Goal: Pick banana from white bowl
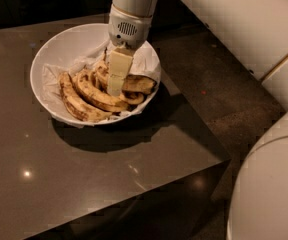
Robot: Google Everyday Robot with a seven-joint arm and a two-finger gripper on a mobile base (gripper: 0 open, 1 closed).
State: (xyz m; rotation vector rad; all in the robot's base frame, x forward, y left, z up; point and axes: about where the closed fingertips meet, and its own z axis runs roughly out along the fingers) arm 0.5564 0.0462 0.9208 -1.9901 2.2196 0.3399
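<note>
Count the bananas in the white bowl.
4 bananas: one along the white bowl's left wall, one beside it, one under the gripper, the plump banana rightmost. The gripper, inside the bowl, may hide more.

The glossy white bowl (66, 44), lined with white paper (145, 60), stands on a dark grey-brown table (84, 179) with pale glints. In the bowl, the banana (140, 84) is yellow, heavily mottled brown, beside slimmer brown-streaked bananas (81, 104). The cream-and-white gripper (115, 86) hangs into the bowl's middle.
</note>
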